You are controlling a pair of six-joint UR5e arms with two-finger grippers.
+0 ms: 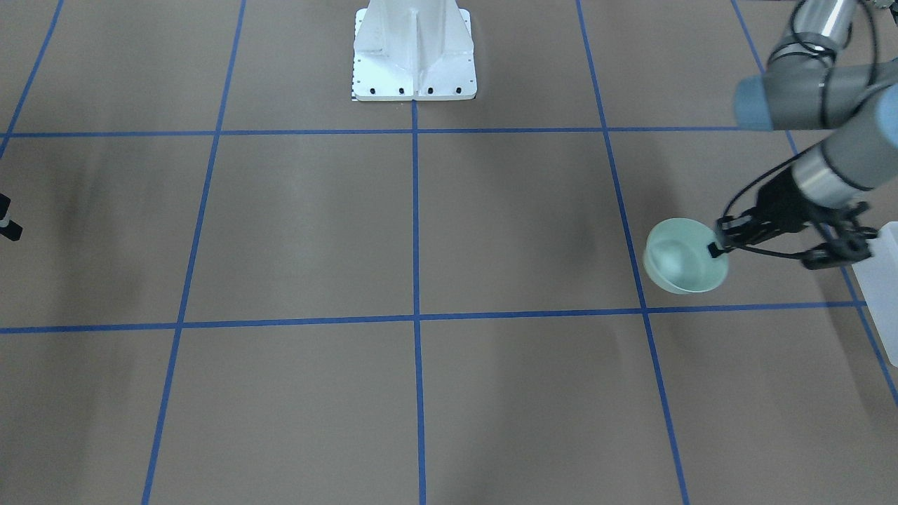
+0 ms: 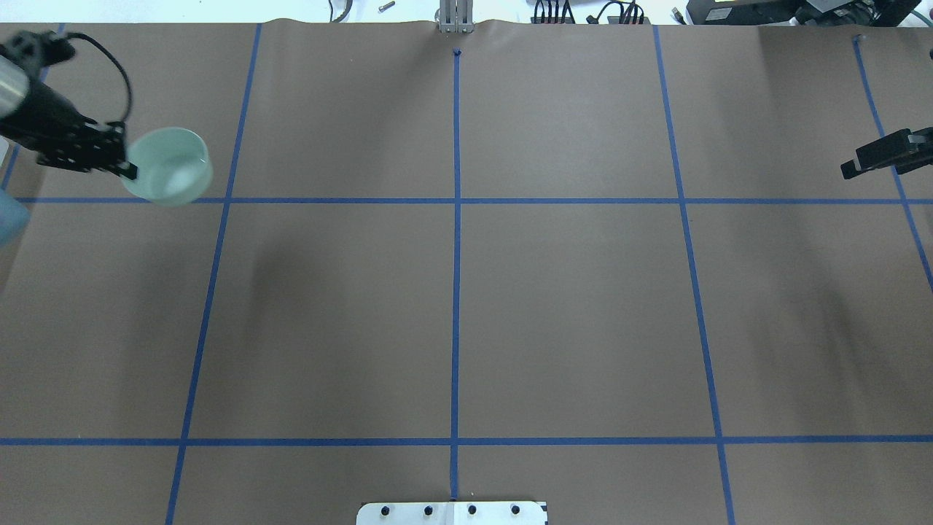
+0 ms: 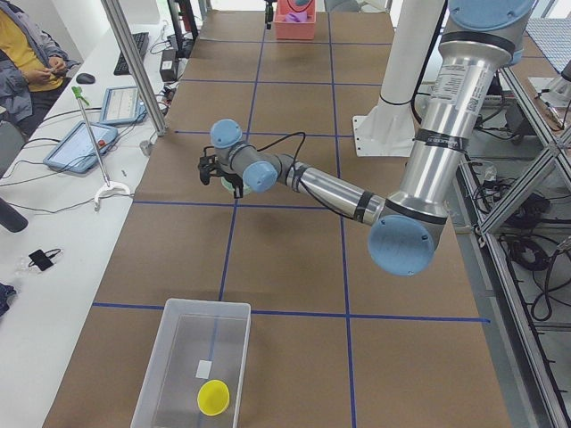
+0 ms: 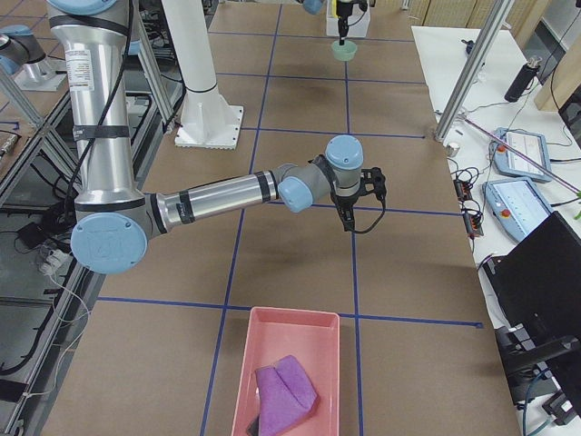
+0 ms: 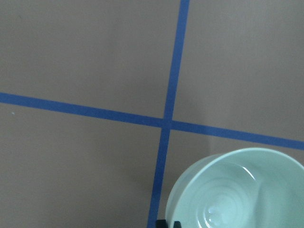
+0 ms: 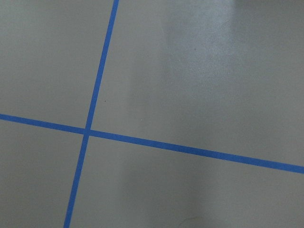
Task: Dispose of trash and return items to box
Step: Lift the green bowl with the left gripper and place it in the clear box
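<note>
Surface: brown paper table [image 2: 583, 328], gridded with blue tape lines [image 2: 456, 255]. The white robot base [image 1: 414, 49] stands at twelve o'clock in the front-facing view.

The left gripper [image 2: 130, 169] is clenched on the rim of the pale green bowl [image 2: 171, 175], at ten o'clock in the overhead view, beside a tape crossing. The right gripper [image 2: 885, 157] sits at two o'clock; its jaws are wide open.

The left side view alone shows a yellow round item [image 3: 213, 397] inside the clear bin [image 3: 178, 357], and a seated operator [image 3: 27, 53] at ten o'clock. The right side view shows, close up, a purple item [image 4: 284, 395] in the pink bin [image 4: 272, 336].
</note>
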